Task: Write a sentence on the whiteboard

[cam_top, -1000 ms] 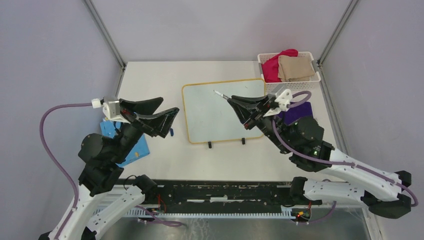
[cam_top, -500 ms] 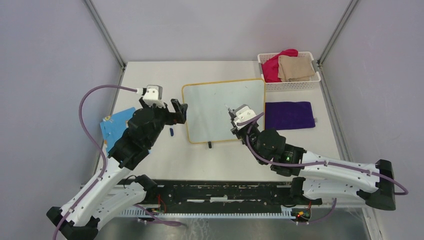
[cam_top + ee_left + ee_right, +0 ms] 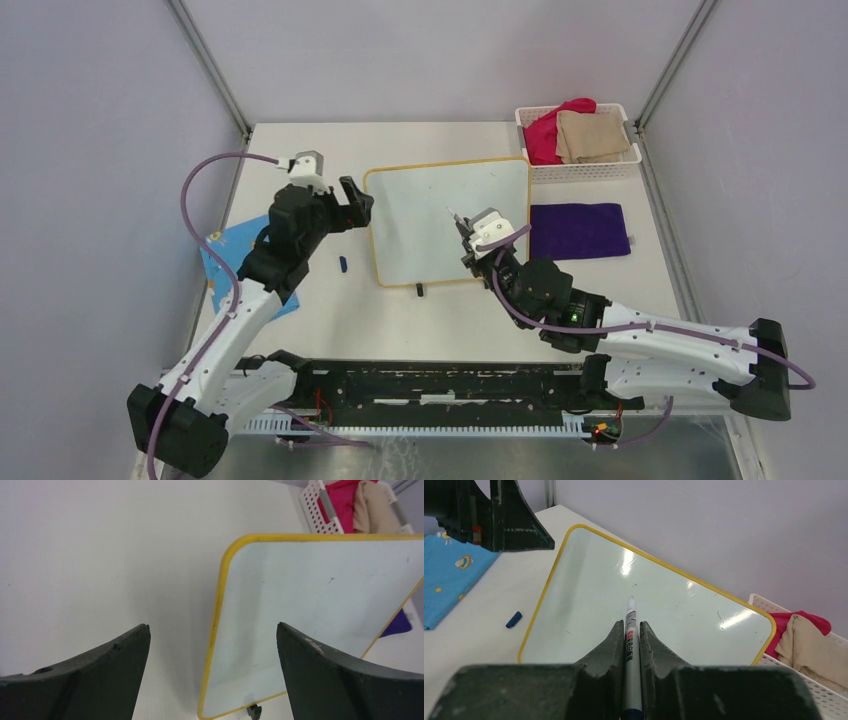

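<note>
The whiteboard (image 3: 425, 215), glossy white with a yellow rim, lies at the table's middle. It is blank apart from a few tiny specks, and no sentence shows on it. My right gripper (image 3: 468, 237) is shut on a silver marker (image 3: 631, 615), whose uncapped tip (image 3: 450, 213) points over the board's right half. My left gripper (image 3: 356, 205) is open and empty at the board's left edge. In the left wrist view its jaws (image 3: 212, 627) stand to either side of the yellow rim (image 3: 218, 605). The board also shows in the right wrist view (image 3: 589, 595).
A small blue marker cap (image 3: 342, 264) lies left of the board. A blue cloth (image 3: 222, 250) lies at the left under my left arm. A purple cloth (image 3: 578, 230) lies right of the board. A white basket (image 3: 630, 155) with red and tan cloths stands at the back right.
My left gripper has come lower near the board's left edge. My right arm has come lower over the board, with the marker still in its grip.
</note>
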Motion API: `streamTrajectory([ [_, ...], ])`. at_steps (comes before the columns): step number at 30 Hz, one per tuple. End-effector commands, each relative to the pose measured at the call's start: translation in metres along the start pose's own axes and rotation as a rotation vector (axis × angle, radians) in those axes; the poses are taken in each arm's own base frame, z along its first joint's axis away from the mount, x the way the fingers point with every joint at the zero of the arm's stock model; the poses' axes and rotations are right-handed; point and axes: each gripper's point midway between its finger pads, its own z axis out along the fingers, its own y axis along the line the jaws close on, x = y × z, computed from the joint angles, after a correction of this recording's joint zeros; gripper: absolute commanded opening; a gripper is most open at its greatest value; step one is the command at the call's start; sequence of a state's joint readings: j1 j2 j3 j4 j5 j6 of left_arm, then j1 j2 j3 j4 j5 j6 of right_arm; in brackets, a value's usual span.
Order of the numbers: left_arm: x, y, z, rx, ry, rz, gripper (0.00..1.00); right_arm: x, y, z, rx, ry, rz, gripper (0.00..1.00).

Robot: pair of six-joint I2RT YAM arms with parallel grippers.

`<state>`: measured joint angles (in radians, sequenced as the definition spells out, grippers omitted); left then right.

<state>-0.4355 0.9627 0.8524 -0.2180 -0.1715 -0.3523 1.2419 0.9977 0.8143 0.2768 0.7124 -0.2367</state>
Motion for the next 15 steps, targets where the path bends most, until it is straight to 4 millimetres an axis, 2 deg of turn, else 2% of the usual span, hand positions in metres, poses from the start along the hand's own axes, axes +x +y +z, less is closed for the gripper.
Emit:
streamTrajectory([
  [1,-0.025,-0.023,-0.005,0.285,-0.056,-0.159,1.00,-0.012,-0.001,-0.003,-0.009,-0.049,0.057,0.00],
  [5,-0.010,-0.040,-0.007,0.463,-0.047,-0.111,1.00,-0.010,0.002,-0.004,-0.025,-0.053,0.064,0.00],
  [6,0.000,-0.039,-0.006,0.487,-0.030,-0.120,1.00,-0.011,0.003,-0.004,-0.031,-0.056,0.066,0.00],
  [9,0.016,-0.032,0.001,0.502,-0.007,-0.139,1.00,-0.014,0.005,-0.004,-0.043,-0.062,0.069,0.00],
  [15,0.026,-0.012,0.015,0.393,-0.027,-0.167,1.00,-0.015,0.008,-0.003,-0.055,-0.067,0.068,0.00],
])
